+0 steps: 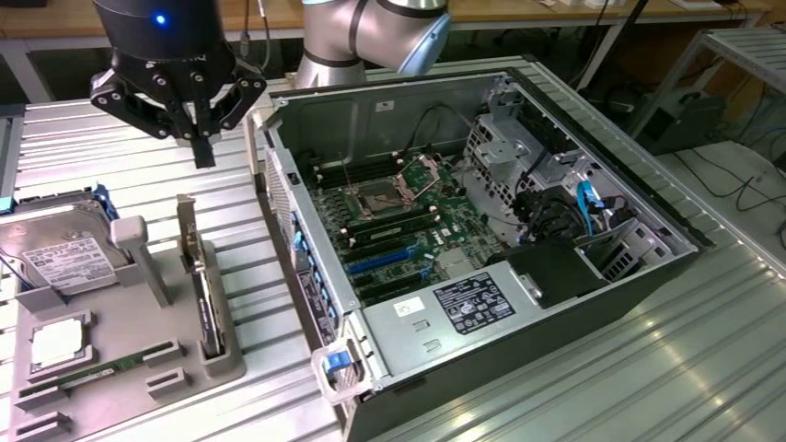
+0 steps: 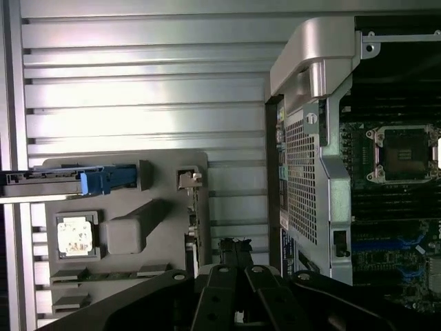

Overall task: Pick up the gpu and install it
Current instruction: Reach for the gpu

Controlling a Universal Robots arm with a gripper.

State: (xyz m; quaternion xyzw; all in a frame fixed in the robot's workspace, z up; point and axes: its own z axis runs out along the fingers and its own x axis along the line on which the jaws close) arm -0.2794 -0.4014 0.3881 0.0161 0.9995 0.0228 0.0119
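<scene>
The gpu stands on its edge in a slot of the grey holder, with its silver bracket at the far end. In the wrist view the gpu appears edge-on. My gripper hangs above the ribbed table just beyond the bracket end. Its black fingers are shut together with nothing between them, and they do not touch the card. The open computer case lies to the exterior view's right, with the motherboard and its blue slots exposed.
The holder also carries a silver hard drive with a blue clip, a processor chip and a thin green RAM stick. The case wall stands close beside the holder. Bare ribbed metal table surrounds them.
</scene>
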